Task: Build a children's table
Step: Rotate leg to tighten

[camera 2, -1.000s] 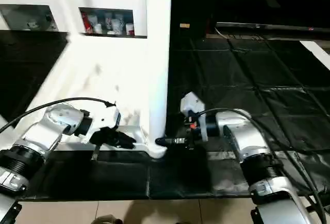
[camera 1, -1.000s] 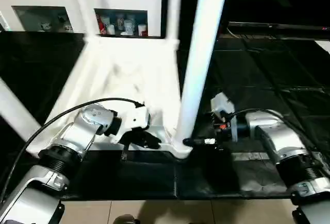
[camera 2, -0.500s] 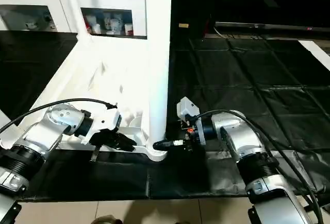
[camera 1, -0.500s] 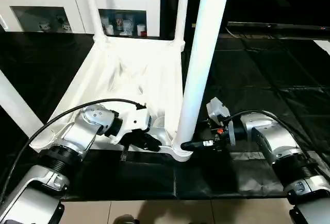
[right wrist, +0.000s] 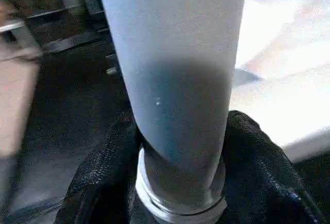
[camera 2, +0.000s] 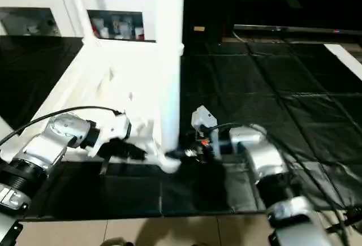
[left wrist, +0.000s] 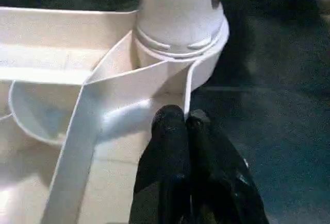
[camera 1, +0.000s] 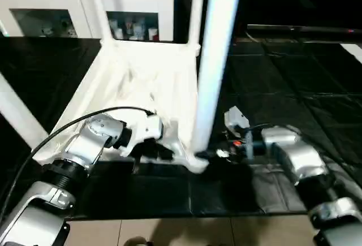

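The right gripper (right wrist: 180, 183) has its jaws clamped around the base of an upright leg (camera 1: 214, 59). The left gripper (left wrist: 184, 123), jaws closed on the rim, touches the upturned table top (camera 1: 141, 82) beside that corner socket (left wrist: 180, 44), on the black floor mat (camera 1: 294, 76).

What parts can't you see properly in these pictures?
- Near leg: its upper end is cut off by the head views' top edge.
- Items in the cabinet: too small and blurred to name.
- Left gripper: shut on the tabletop rim; the pinched bit of rim is hidden between its fingers.
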